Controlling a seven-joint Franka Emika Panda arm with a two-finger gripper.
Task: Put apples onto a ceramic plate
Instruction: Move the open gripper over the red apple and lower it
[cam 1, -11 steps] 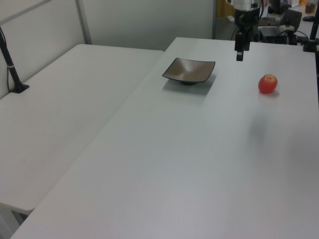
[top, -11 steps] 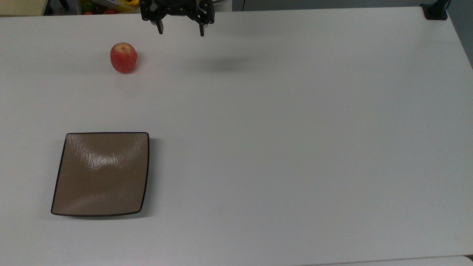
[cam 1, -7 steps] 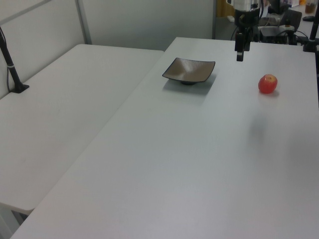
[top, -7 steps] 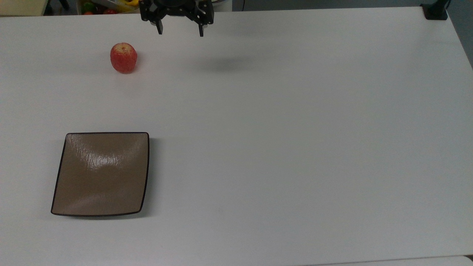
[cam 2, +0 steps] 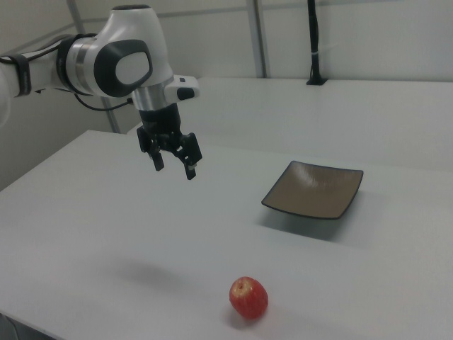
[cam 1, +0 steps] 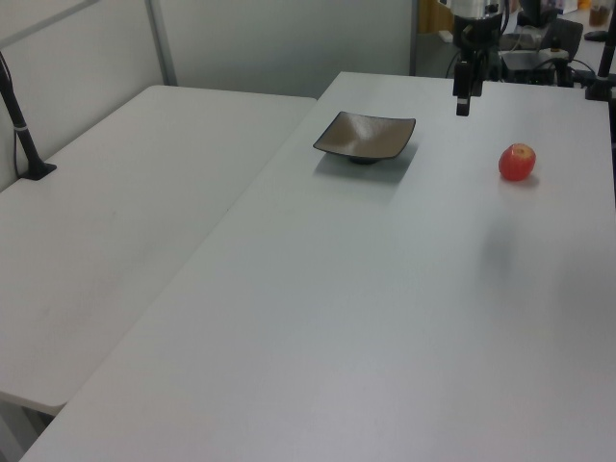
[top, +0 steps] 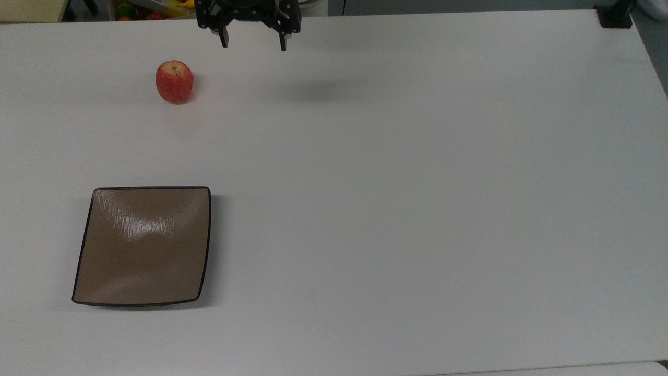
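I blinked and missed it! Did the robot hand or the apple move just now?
The gripper stayed still near the top view's upper edge, open and holding nothing. The apple stayed put on the table, and the plate stayed bare.
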